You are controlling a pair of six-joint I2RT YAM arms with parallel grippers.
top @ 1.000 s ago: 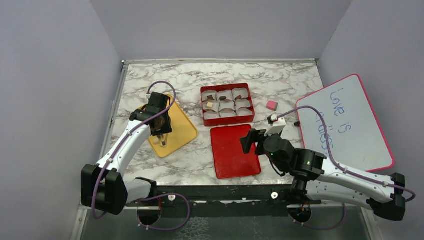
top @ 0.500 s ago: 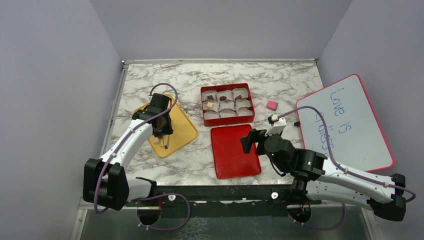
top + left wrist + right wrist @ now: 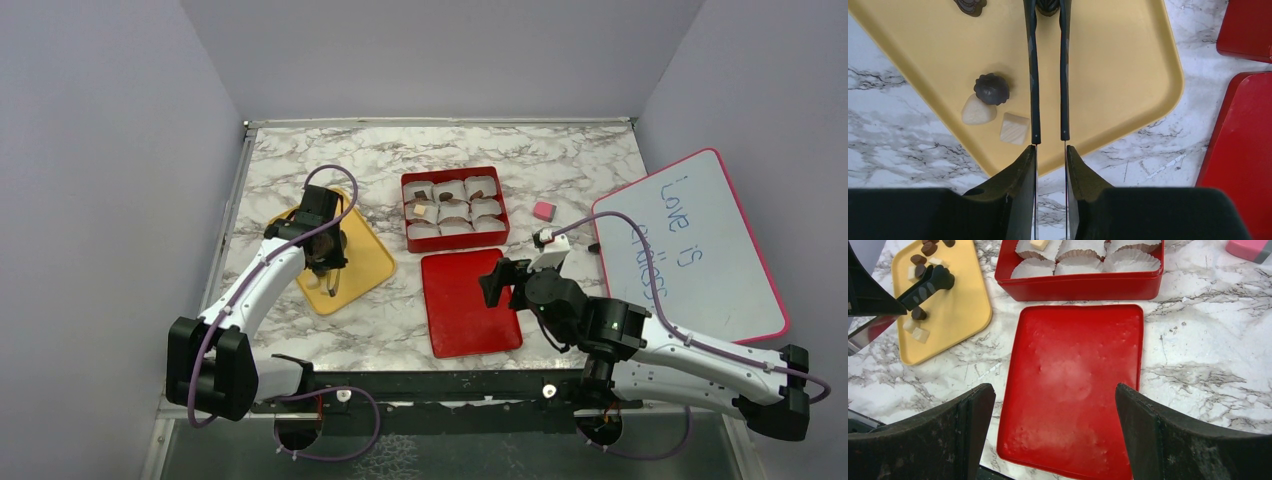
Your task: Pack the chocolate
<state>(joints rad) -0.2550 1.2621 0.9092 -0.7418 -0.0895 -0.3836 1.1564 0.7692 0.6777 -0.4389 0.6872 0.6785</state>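
Two grippers: the left gripper [image 3: 1050, 148] is clamping a pair of black tongs [image 3: 1034, 75], its fingers pressing the two blades until only a narrow slit is showing between them; the right gripper [image 3: 1053, 390] is hanging with its jaws wide apart and holding nothing.
Loose chocolate: a dark round [image 3: 991, 89], a pale lump [image 3: 978, 111] touching it and a cream cube [image 3: 1014, 128] are lying on the yellow tray [image 3: 1118, 60], just beside the left blade in the wrist view; more dark pieces are sitting toward the tray's far end.
Packed chocolate: a few pieces are sitting in paper cups inside the red box [image 3: 1083, 287]; several cups are showing bare white.
Tongs tips: they are reaching past the cube to the top edge of the left wrist view, where something dark is sitting; whether a piece is being pinched cannot be told.
Key relation: the tongs' long axis is running straight out from the fingers along the tray, so the three near pieces are lying off to one side of the blades, not between them.
Nearer arm: the left; the right is hovering well apart, over the red lid [image 3: 1073, 385].
Edges and room: the cube is lying near the tray's rim; bare marble table [image 3: 1198, 340] is separating tray from box, probably giving a free path across.
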